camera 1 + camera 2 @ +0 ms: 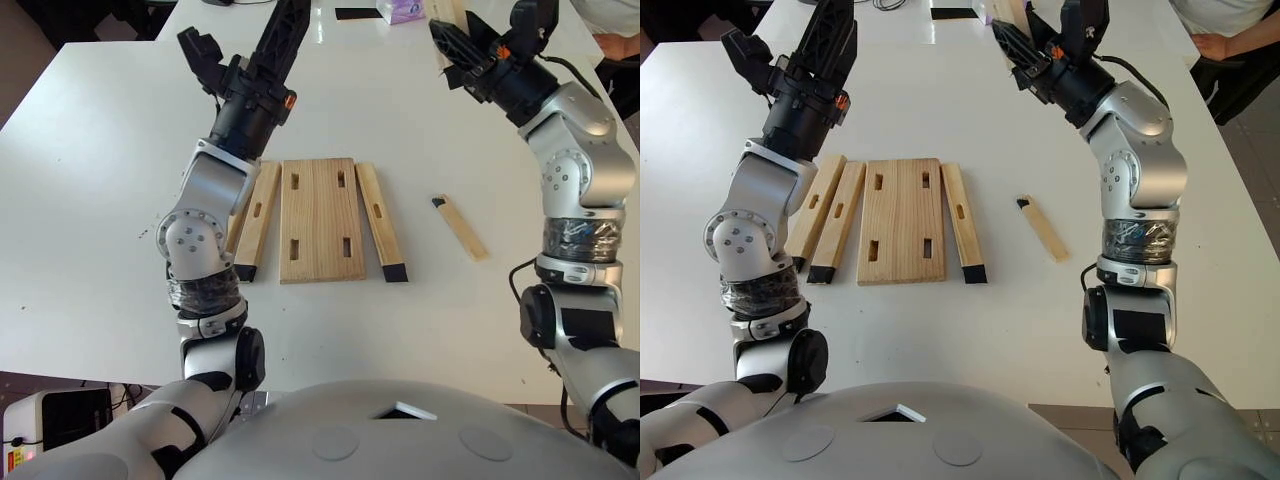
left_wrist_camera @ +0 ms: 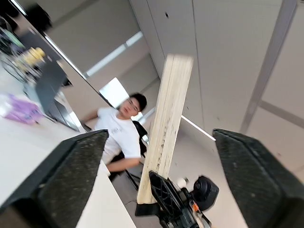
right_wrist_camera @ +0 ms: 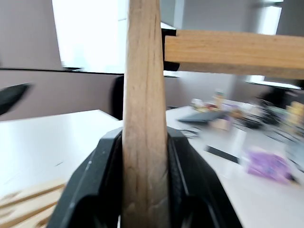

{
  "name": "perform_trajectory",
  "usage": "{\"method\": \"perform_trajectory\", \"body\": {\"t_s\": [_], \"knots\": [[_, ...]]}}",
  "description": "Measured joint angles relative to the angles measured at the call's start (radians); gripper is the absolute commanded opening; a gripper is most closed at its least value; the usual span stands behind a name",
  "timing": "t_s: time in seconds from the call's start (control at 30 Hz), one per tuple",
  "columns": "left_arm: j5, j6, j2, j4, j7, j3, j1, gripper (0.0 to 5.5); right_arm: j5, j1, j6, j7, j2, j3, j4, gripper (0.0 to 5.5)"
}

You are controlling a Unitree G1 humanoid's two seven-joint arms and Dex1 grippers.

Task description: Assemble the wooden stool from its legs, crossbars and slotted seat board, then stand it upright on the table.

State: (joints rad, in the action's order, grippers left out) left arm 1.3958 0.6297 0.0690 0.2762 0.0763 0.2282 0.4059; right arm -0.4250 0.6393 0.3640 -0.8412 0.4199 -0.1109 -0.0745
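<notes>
White table [image 1: 100,150], seat board [image 1: 320,220] flat — wooden leg [image 3: 142,71] clamped in right tool [image 3: 145,161]

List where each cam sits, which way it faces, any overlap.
Left eye: head, looking down-forward at the table; left arm and right arm show, seat board centred.
Right eye: same head, same scene, offset.
Left wrist: on left arm, facing up across the room; open left claw frames the right claw holding a wooden piece.
Right wrist: on right arm, looking along its claw, shut on that piece.
Shared: both wrist views show the piece.
</notes>
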Motion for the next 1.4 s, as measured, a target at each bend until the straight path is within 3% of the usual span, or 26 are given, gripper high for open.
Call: {"method": "perform_trajectory", "body": {"t_s": [0.13,0.33,0.97,1.4], "knots": [[0.073,0.060,0.038,0.038,-0.005,-0.007,-0.023,4.21,-0.025,0.006,-0.030,-0.173,0.063,0.038,0.032,1.06],[0.091,0.089,0.085,0.038,-0.011,-0.016,-0.020,4.21,-0.006,0.005,-0.096,-0.265,0.073,0.109,0.048,1.06],[0.080,0.095,0.064,0.064,-0.114,-0.037,-0.026,4.21,0.167,-0.171,-0.336,-0.016,0.027,0.181,0.119,1.06],[0.059,0.066,0.075,0.075,-0.096,-0.057,-0.032,4.21,0.197,-0.216,-0.346,-0.018,0.013,0.234,0.108,1.06]]}}
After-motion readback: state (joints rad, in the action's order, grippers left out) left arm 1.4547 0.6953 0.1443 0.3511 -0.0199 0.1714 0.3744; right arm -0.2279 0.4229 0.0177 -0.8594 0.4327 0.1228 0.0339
